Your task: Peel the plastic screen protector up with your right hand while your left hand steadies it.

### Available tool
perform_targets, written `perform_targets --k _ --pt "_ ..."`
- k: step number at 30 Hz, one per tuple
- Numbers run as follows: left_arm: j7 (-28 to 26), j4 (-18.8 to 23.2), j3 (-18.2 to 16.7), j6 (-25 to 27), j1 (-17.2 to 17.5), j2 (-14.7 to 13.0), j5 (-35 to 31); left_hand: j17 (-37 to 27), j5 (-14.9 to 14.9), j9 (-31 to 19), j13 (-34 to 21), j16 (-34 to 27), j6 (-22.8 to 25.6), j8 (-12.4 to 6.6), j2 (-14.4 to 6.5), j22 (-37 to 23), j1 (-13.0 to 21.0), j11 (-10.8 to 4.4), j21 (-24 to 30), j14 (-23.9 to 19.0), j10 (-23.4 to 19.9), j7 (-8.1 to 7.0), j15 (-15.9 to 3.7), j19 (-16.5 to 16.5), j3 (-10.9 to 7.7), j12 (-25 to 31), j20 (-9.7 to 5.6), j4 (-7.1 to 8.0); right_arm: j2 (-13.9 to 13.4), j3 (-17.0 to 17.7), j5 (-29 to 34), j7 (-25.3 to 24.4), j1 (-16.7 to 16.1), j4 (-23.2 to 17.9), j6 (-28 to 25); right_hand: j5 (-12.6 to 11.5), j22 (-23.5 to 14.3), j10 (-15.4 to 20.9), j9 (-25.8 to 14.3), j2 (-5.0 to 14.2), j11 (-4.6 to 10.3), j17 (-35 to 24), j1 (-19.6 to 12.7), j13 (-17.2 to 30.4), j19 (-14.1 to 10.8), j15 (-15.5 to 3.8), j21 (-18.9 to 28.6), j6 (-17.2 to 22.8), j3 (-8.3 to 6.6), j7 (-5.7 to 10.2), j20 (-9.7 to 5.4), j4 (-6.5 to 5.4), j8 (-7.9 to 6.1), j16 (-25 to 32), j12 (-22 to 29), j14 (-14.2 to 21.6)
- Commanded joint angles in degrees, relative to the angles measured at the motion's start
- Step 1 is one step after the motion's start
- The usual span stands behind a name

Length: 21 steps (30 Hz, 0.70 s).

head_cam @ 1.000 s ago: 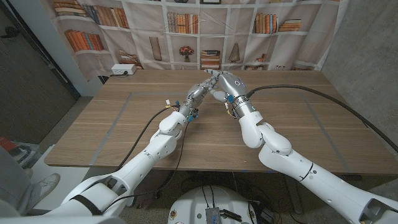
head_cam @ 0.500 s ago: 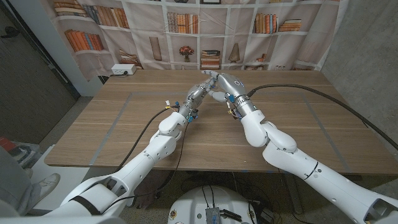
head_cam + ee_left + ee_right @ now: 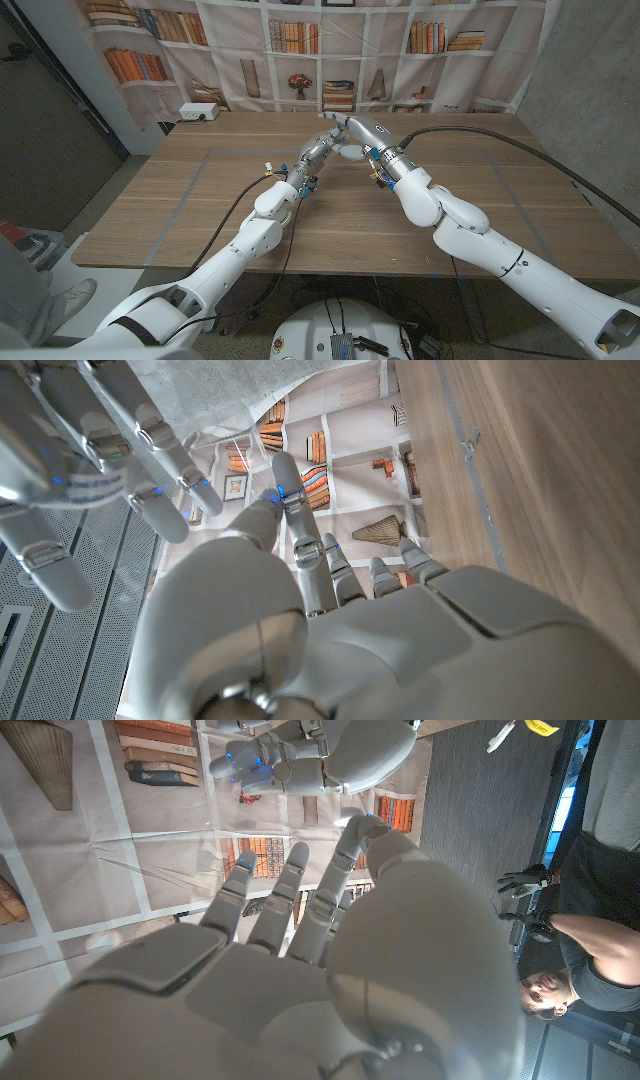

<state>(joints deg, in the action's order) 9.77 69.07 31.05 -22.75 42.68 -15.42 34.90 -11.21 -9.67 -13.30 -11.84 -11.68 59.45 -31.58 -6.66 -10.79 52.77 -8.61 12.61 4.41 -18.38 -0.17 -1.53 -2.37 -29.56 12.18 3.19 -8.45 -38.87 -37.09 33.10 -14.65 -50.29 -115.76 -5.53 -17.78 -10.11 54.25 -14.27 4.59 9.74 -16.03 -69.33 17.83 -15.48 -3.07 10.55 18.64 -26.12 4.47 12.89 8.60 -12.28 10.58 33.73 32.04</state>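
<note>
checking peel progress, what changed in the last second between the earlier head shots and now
The right hand edged toward the table's far side and the robot's left, its forearm swinging the other way. The left hand stayed put, and the two stay close together. No screen protector can be made out, so no grip change is visible.

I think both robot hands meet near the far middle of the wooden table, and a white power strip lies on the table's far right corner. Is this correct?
Not fully. The left hand and right hand do meet near the far middle of the wooden table, but the head view shows the white power strip at the far left corner, not the right.
</note>
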Motion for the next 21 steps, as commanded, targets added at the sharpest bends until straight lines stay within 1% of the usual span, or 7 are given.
perform_targets --k 1,7,12,14,16,18,21 --pt "-0.76 0.64 -0.26 -0.18 0.53 -0.44 -0.3 -0.07 -0.07 -0.24 -0.15 0.03 0.27 0.09 -0.23 -0.09 0.13 -0.2 -0.03 0.2 -0.4 -0.11 -1.22 0.09 0.15 0.16 -0.19 0.29 -0.23 1.42 -3.76 2.68 0.34 1.0 4.64 -0.26 0.02 1.99 -0.15 0.47 2.28 -0.06 -0.07 3.46 0.23 -9.59 0.01 0.88 -0.71 -0.46 0.09 -0.33 -0.4 0.02 1.84 -0.31" --pt "-0.41 0.29 -0.31 -0.61 0.66 -0.14 0.07 -0.15 -0.04 -0.36 -0.15 0.0 -0.31 0.26 -0.4 -0.09 -0.09 -0.01 -0.04 0.26 -0.07 -0.52 -1.11 0.07 0.24 0.03 -0.11 0.53 0.08 2.29 -6.93 3.29 0.53 2.16 6.78 -0.3 0.0 2.23 -0.22 0.03 2.29 0.08 0.64 3.82 0.14 -9.4 0.14 1.56 -0.88 -0.52 0.06 -0.25 -0.61 0.17 2.48 -0.21" --pt "0.06 0.38 -0.38 0.02 0.71 -0.21 0.74 -0.12 -0.09 0.22 -0.16 -0.01 -1.29 1.02 0.3 -0.09 -0.6 -0.44 -0.03 0.22 0.21 -2.05 -1.75 0.12 0.77 -0.04 -0.57 0.6 0.47 2.75 -8.34 2.95 0.63 3.2 8.19 -0.4 -0.03 2.08 -0.31 0.32 2.38 0.12 0.96 4.1 -0.11 -9.42 0.29 1.59 -1.28 -0.42 0.03 -0.29 -0.58 0.25 2.82 -0.19" --pt "0.0 0.1 -0.38 -0.44 0.69 -0.08 0.55 -0.1 -0.03 0.7 -0.15 0.01 -3.54 2.26 1.36 -0.07 -1.46 -1.03 -0.09 0.27 0.35 -2.54 -2.22 0.02 1.58 -0.07 -1.16 0.76 0.73 2.86 -8.23 2.49 0.68 3.63 8.17 -0.42 -0.04 1.96 -0.33 0.37 2.39 0.14 1.02 4.16 -0.21 -9.45 0.34 1.65 -1.39 -0.39 0.01 -0.27 -0.59 0.25 2.87 -0.24" --pt "0.11 0.19 -0.35 0.04 0.63 -0.18 0.72 -0.1 0.06 1.0 -0.15 0.05 -3.93 2.68 2.33 -0.06 -2.42 -1.38 -0.19 0.41 0.41 -2.41 -2.52 -0.18 2.35 -0.06 -1.58 1.01 0.85 2.95 -8.4 2.37 0.71 3.84 8.27 -0.44 -0.05 1.86 -0.35 0.45 2.4 0.15 1.09 4.23 -0.31 -9.46 0.38 1.69 -1.5 -0.44 0.0 -0.27 -0.59 0.27 2.94 -0.23" --pt "0.36 -0.11 -0.4 -0.2 0.59 0.04 0.94 -0.16 0.01 1.41 -0.15 0.07 -4.98 3.53 3.58 -0.07 -4.19 -1.21 -0.3 0.63 0.77 -2.11 -2.32 -0.47 3.51 -0.14 -1.64 1.64 1.26 3.18 -8.31 1.66 0.73 4.25 7.92 -0.46 -0.06 1.73 -0.37 0.52 2.39 0.17 1.19 4.31 -0.44 -9.44 0.44 1.7 -1.61 -0.41 0.0 -0.28 -0.58 0.29 3.01 -0.22" --pt "0.69 -0.39 -0.41 -0.13 0.37 0.13 1.12 -0.23 -0.21 1.75 -0.16 0.1 -6.59 4.67 4.55 -0.1 -5.88 -1.21 -0.37 0.91 1.12 -2.15 -2.29 -0.72 4.52 -0.22 -1.59 2.26 1.53 3.41 -8.03 0.94 0.92 4.7 7.52 -0.52 -0.07 1.5 -0.42 0.73 2.38 0.2 1.34 4.48 -0.73 -9.51 0.55 1.82 -1.9 -0.4 -0.03 -0.27 -0.59 0.35 3.19 -0.17"
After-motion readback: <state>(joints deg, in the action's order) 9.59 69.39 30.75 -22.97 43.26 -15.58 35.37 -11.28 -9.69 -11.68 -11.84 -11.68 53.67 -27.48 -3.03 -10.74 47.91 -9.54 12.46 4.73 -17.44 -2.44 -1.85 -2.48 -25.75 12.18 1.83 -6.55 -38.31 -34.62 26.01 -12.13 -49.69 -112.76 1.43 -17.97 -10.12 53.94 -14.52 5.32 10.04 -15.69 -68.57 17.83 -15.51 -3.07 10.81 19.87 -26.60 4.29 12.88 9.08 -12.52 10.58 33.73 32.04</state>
